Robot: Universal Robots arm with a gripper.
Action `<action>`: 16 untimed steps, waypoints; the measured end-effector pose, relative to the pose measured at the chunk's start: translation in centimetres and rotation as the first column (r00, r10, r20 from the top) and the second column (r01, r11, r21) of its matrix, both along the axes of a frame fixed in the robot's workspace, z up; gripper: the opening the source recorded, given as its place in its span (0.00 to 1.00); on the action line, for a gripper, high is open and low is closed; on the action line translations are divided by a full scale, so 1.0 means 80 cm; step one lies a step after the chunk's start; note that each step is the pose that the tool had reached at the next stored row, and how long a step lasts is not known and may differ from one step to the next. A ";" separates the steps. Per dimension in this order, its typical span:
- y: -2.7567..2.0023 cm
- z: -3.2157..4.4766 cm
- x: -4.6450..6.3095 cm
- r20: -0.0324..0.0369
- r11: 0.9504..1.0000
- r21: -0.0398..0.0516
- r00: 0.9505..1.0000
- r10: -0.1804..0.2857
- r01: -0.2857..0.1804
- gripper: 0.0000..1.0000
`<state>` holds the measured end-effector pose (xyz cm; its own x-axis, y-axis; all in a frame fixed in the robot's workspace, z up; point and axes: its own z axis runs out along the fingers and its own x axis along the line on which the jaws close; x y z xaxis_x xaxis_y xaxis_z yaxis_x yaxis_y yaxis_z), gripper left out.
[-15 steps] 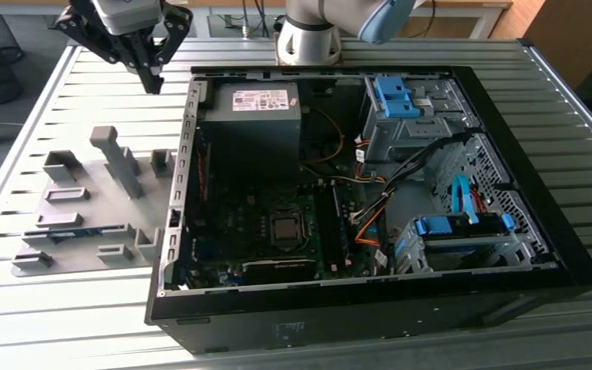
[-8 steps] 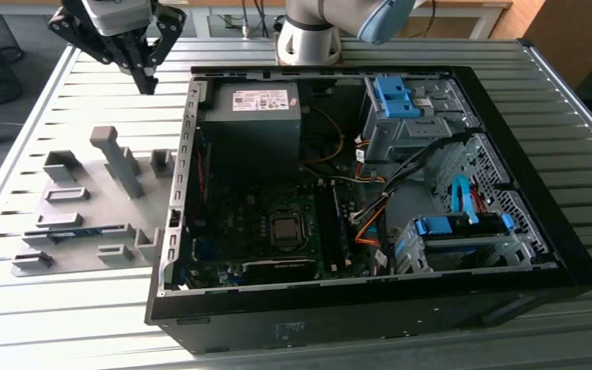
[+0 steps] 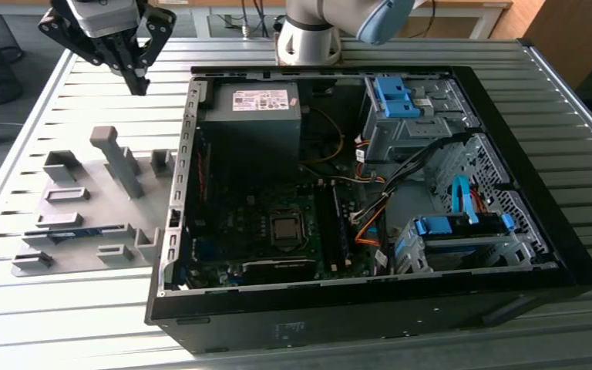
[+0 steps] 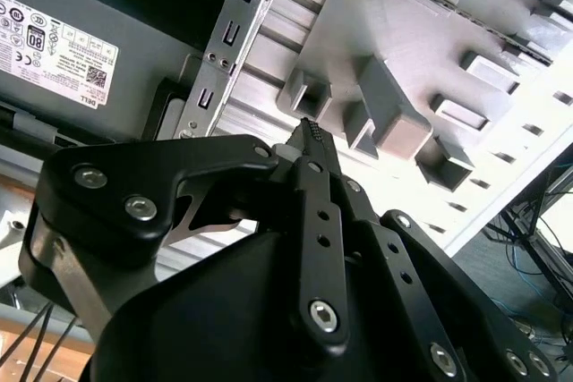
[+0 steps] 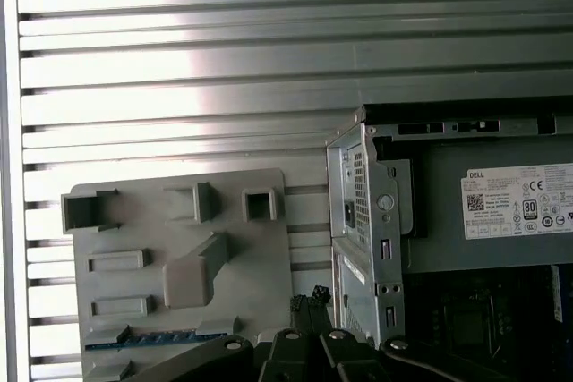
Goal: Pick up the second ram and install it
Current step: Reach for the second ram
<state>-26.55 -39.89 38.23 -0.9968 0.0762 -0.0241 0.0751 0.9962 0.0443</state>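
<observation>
Above table (image 3: 39, 116), beside case (image 3: 378, 327): claw (image 3: 136, 83) closed, empty, well apart from ram (image 3: 75, 231). Ram sits on edge in tray (image 3: 101, 208) slot among grey blocks (image 3: 121, 158). Risk: closed claw lowered would strike ram or blocks; off-centre grip could tilt stick, jam it.

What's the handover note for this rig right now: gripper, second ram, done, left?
Gripper: shut and empty, hanging over the table off the open PC case's far corner, apart from the holder plate.
Second ram: lies in its slot on the grey holder plate, at the exterior view's left of the case.
Done: nothing on this stick; it is not picked up.
Left: the pick-up and seating it in the black motherboard slots. I cannot tell whether another stick is already seated there.
</observation>
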 end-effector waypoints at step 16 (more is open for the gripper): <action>0.0000 -0.0039 -0.015 -0.001 1.000 0.000 1.000 0.000 0.000 0.10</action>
<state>-27.77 -39.89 37.92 -0.9968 0.0762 -0.0235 0.0751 0.9962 0.0443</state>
